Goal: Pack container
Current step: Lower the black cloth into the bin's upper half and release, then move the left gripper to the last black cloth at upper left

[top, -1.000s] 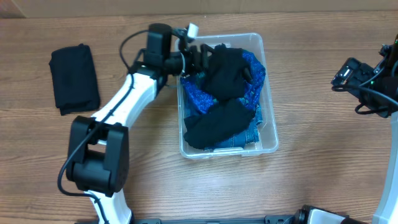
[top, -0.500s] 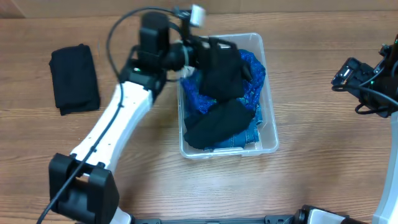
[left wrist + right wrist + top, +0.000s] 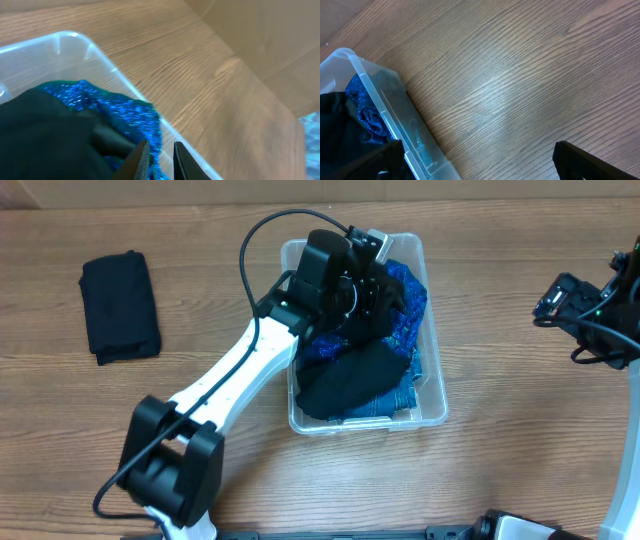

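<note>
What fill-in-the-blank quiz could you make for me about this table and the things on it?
1. The clear container holds black cloth and sparkly ___ cloth.
2. The folded cloth lying outside it on the table is ___.
3. The right tool stands wide ___, with nothing between its fingers.
Missing words: blue, black, open.

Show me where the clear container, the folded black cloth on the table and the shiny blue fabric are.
container (image 3: pixel 370 425), overhead view, on its near clear wall.
folded black cloth (image 3: pixel 120 305), overhead view, on the middle of the fold.
shiny blue fabric (image 3: pixel 115 102), left wrist view, on its sparkly upper part.
</note>
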### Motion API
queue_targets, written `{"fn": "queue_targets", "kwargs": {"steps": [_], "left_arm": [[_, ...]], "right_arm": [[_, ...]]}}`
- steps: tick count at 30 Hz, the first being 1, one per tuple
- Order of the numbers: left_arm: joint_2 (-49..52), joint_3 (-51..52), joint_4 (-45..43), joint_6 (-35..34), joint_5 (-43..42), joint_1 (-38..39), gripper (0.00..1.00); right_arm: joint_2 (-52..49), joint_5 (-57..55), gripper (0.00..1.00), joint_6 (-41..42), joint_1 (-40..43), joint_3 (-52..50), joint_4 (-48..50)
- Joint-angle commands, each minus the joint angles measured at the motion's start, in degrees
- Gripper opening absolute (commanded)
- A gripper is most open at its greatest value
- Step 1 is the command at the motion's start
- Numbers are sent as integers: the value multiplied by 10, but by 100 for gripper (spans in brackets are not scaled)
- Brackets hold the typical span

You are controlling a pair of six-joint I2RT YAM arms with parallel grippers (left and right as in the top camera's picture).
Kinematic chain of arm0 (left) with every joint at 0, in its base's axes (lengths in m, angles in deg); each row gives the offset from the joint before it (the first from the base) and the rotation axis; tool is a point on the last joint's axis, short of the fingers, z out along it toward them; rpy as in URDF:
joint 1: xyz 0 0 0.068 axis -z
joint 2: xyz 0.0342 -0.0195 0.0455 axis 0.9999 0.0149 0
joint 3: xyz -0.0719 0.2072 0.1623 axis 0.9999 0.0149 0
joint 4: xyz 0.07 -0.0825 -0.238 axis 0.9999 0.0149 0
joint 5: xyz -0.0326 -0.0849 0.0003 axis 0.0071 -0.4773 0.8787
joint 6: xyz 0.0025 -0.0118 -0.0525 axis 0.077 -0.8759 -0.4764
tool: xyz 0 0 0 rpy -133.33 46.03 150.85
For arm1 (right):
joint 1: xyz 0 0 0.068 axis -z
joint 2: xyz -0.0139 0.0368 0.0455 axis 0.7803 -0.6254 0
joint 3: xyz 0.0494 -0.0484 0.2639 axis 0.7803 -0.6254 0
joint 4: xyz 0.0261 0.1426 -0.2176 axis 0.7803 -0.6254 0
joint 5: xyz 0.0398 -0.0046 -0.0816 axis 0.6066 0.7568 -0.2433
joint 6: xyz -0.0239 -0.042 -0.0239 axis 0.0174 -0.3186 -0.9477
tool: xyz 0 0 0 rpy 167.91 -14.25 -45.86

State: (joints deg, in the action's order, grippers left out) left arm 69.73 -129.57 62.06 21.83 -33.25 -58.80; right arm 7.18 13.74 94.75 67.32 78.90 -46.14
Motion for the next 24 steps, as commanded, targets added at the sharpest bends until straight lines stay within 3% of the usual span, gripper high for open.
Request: {"fn": "queue_targets", "kwargs": {"steps": [1, 3, 7, 10, 18, 22, 24], "left_arm": [[61, -48, 7, -8, 15, -26, 18], [88, -63, 24, -28, 15, -43, 17], [144, -70, 65, -94, 15, -96, 4], [177, -70, 112, -147, 3, -146, 4], [181, -77, 145, -104, -46, -152, 4], [178, -115, 145, -90, -99, -139, 10], [173, -141, 151, -88, -118, -138, 24]], "right_arm": [[0, -3, 100, -1, -3, 1, 1], [0, -3, 100, -1, -3, 1, 1], [0, -3, 100, -1, -3, 1, 0], [0, -3, 100, -1, -3, 1, 0], [0, -3, 100, -1, -3, 1, 1], [0, -3, 100, -2, -3, 1, 0], [0, -3, 100, -2, -3, 1, 0]]}}
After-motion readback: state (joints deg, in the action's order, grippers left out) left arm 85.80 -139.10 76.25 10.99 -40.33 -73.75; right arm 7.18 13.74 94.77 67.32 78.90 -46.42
